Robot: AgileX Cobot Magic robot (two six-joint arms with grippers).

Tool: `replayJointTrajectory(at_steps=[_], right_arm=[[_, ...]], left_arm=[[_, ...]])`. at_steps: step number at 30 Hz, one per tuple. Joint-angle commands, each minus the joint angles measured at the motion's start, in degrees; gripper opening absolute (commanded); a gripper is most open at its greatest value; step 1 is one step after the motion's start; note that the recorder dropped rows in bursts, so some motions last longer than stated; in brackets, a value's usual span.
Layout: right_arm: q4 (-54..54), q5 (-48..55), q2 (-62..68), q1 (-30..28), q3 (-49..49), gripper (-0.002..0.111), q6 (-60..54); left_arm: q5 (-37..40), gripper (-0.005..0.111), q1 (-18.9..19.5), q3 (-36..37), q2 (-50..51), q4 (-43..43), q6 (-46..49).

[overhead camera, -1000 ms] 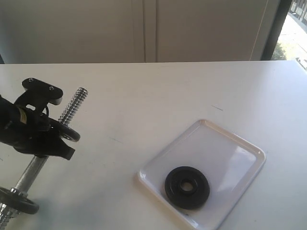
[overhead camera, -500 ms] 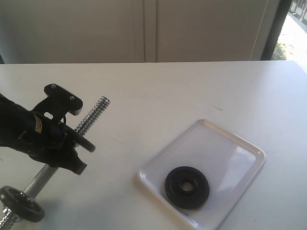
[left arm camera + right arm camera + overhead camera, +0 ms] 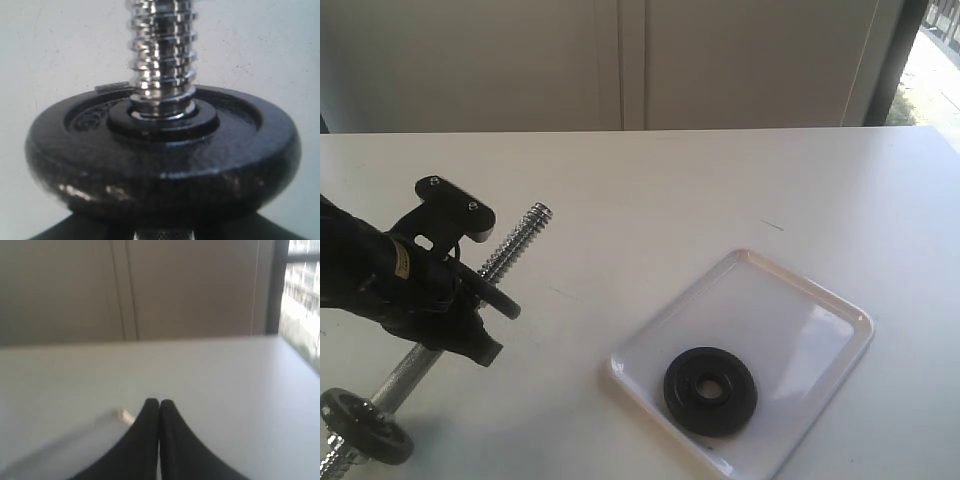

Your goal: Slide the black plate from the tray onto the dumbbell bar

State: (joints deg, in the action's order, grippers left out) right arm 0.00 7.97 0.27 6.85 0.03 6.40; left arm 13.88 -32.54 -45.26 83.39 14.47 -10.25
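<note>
The black plate (image 3: 710, 389) lies flat in the white tray (image 3: 798, 322) at the front right of the table. My left gripper (image 3: 440, 300) is shut on the dumbbell bar (image 3: 516, 242) and holds it slanted above the table at the left, its bare threaded end pointing up and right. One black disc (image 3: 492, 295) sits on the bar right beside the fingers, and another (image 3: 367, 425) near its low end. In the left wrist view that near disc (image 3: 160, 165) fills the frame under the threaded end (image 3: 162, 50). My right gripper (image 3: 159, 405) is shut and empty, and is outside the exterior view.
The white table (image 3: 650, 190) runs back to a pale wall. A window strip (image 3: 930, 60) is at the far right. In the right wrist view a pale, blurred tray corner (image 3: 122, 415) lies beside the shut fingers.
My left gripper carried the bar to the right and swung its threaded end further right over the first half second. Since then it has barely moved. The plate and tray have stayed put.
</note>
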Motion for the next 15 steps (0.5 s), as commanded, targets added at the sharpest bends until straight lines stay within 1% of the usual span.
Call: replayJointTrajectory(at_steps=[1, 6, 8, 9, 11, 13, 15], right_arm=[[0.0, -25.0, -0.3, 0.0, 0.0, 0.000, 3.0], [1.7, -49.3, -0.3, 0.0, 0.0, 0.000, 4.3], [2.6, -56.1, -0.3, 0.0, 0.0, 0.000, 3.9], [3.3, -57.2, -0.3, 0.0, 0.0, 0.000, 3.8], [4.9, -56.3, -0.3, 0.0, 0.0, 0.000, 3.9], [7.6, -52.4, -0.3, 0.0, 0.0, 0.000, 4.2], [11.2, -45.0, -0.3, 0.0, 0.0, 0.000, 3.9]], left_arm=[[-5.7, 0.000, -0.2, -1.6, -2.8, 0.9, -0.1], [-5.8, 0.000, -0.2, -1.6, -2.8, 0.9, -0.2], [-6.1, 0.000, -0.2, -1.6, -2.8, 0.9, -0.2], [-6.3, 0.000, -0.2, -1.6, -2.8, 0.9, -0.2], [-6.3, 0.000, -0.2, -1.6, -2.8, 0.5, -0.2], [-6.3, 0.000, -0.2, -1.6, -2.8, 0.1, -0.2], [-6.3, 0.000, -0.2, -1.6, -2.8, 0.1, -0.2]])
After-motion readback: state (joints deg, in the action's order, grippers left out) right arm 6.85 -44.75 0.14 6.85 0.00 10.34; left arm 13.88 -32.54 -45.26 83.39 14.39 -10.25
